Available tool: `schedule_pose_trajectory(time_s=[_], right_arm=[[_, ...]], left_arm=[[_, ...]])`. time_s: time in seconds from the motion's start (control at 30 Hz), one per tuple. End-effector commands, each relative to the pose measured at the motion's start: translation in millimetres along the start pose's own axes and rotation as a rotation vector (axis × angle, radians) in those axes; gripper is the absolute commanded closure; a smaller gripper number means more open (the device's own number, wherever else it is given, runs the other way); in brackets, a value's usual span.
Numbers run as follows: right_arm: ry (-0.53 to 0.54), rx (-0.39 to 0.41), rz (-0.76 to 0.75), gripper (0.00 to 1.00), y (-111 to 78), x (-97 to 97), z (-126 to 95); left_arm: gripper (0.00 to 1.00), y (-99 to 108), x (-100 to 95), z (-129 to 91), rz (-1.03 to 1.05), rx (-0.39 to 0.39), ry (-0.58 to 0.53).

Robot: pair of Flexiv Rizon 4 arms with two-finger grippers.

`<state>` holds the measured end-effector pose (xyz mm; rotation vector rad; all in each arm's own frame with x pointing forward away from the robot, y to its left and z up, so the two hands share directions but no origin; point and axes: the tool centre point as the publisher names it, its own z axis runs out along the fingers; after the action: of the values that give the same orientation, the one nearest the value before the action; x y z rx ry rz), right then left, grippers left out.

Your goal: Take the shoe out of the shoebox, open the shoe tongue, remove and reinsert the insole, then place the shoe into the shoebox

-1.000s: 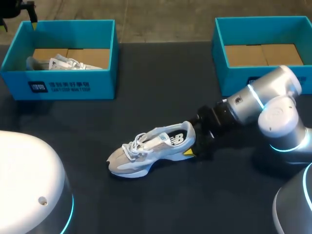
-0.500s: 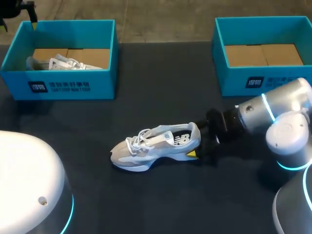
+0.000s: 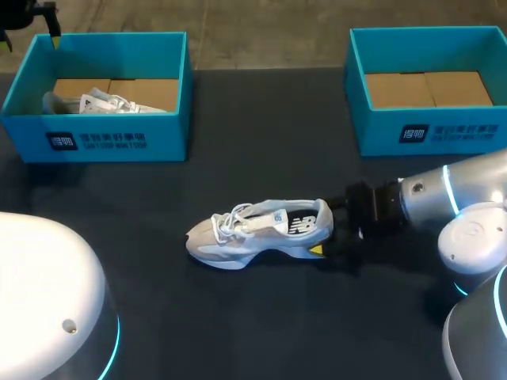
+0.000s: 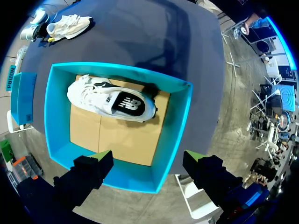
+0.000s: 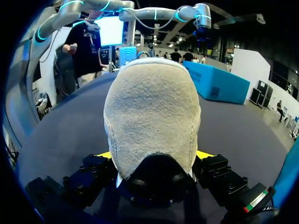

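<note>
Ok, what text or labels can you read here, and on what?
left shoebox, front wall: white logo square and two lines of print, too small to read.
right shoebox, front wall: same print, too small to read.
shoe on the table: side logo, blurred.
shoe in the box: white logo on black; no words.

Matt table (image 3: 261, 142); shoe (image 5: 152, 116) fuzzy, suede-like cloth.

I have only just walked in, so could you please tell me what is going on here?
The right pincer is shut on the heel of a grey shoe lying out on the dark table. The left pincer hangs open above the left shoebox, which holds a white shoe.
</note>
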<state>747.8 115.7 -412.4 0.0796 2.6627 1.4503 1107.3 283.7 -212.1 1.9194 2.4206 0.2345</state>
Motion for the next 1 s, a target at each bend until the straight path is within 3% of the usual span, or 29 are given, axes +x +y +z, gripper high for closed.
schedule_pose_trajectory(time_s=[0.03, 1.0], right_arm=[[0.015, 0.003, 0.011, 1.00, -2.0, -3.6, 8.6], [0.047, -0.003, 0.016, 1.00, -6.3, -5.0, 9.7]], left_arm=[[0.00, 0.1, 0.3, -0.4, 0.001, 0.000, 0.001], [0.00, 0.1, 0.3, -0.4, 0.001, 0.000, 0.001]])
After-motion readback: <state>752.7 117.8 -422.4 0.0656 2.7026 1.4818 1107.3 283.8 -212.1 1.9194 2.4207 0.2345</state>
